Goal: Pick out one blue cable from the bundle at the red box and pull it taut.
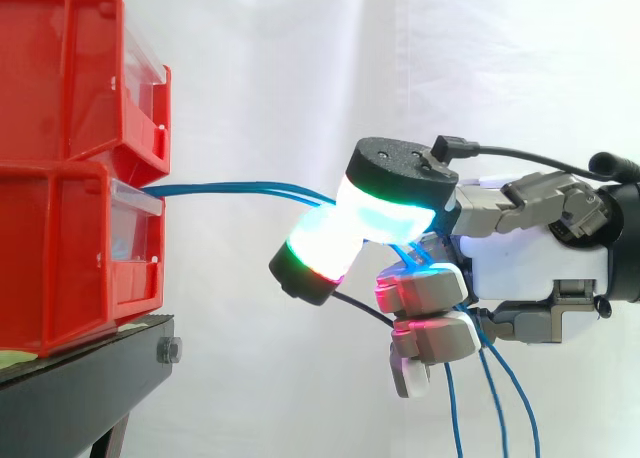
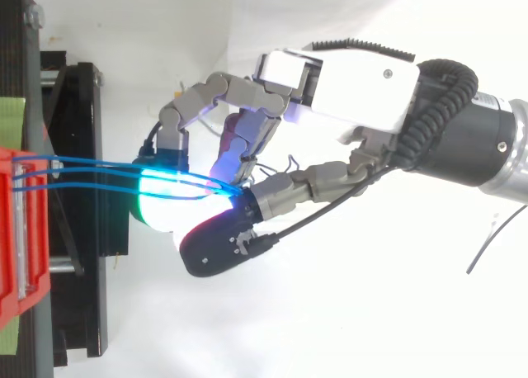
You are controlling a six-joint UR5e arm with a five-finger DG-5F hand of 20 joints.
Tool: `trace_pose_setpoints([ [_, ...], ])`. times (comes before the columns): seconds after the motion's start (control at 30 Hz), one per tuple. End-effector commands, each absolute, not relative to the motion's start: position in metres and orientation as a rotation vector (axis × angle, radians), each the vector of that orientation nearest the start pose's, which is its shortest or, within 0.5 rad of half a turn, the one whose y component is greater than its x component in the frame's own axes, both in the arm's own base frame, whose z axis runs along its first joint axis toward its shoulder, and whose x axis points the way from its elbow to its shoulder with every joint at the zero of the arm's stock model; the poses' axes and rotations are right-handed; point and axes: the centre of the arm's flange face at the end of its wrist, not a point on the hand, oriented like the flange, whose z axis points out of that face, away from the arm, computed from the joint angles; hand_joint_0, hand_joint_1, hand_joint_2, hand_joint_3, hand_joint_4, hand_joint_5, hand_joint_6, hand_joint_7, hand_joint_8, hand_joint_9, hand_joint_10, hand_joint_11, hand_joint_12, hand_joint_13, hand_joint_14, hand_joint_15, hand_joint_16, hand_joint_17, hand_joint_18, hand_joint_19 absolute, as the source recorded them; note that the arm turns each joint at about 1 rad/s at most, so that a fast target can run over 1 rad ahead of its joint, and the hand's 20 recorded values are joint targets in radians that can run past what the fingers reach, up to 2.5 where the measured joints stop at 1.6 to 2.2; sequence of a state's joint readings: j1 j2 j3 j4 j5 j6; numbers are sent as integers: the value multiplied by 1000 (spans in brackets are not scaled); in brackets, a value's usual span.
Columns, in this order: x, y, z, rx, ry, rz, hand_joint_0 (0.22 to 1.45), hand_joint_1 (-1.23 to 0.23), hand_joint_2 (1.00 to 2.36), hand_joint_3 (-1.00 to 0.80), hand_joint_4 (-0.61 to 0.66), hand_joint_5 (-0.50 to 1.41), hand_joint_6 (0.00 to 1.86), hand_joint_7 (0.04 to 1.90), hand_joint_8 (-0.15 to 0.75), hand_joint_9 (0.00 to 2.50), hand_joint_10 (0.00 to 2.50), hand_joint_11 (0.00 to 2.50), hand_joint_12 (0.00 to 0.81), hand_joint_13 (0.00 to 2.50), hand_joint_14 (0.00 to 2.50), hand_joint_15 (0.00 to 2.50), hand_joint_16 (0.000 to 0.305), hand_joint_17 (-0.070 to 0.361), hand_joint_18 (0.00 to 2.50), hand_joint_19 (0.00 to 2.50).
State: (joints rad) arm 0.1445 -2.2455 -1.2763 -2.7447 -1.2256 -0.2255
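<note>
– Since the pull has to follow the line of the strand, which way do the blue cables (image 1: 250, 186) lie from the hand (image 1: 520, 268)?
– Toward the red box (image 1: 60, 258). They come out of the gap between it and the upper box (image 1: 60, 78) stacked on it, then run almost level through open air to the hand. The hand sits well apart from the boxes.
– And the hand's state?
– Curled shut. Two glowing pads (image 1: 385, 213) press together with blue strands between them. From above, the blue cables (image 2: 82, 172) number three, and all three converge into that pinch. I cannot tell whether only one is truly caught.
– Past the pinch?
– The loose ends (image 1: 453, 408) hang down below the palm.
– So which axis matters?
– Box to hand, roughly horizontal. The span bows slightly, so I judge it not fully taut. A draw straight away from the red box, along that same line, should tighten it. Going sideways would only swing the strands.
</note>
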Motion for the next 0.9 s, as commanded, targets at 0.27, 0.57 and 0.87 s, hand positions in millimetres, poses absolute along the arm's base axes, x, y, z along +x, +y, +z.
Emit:
trace_pose_setpoints([
  [0.27,741,-61,250,1141,1163,898,552,-796,1000,-500,42,-168,941,866,240,1332,26,1455,301,1250,31,1181,49,111,812,876],
  [0.57,742,-61,251,1141,1161,898,559,-447,1000,-500,31,-151,906,888,238,1399,28,1427,301,1286,30,1156,48,108,818,915],
  [0.87,741,-63,250,1145,1158,897,614,-495,1006,-439,33,-149,889,927,247,1397,29,1433,297,1286,29,1156,48,107,808,937],
])
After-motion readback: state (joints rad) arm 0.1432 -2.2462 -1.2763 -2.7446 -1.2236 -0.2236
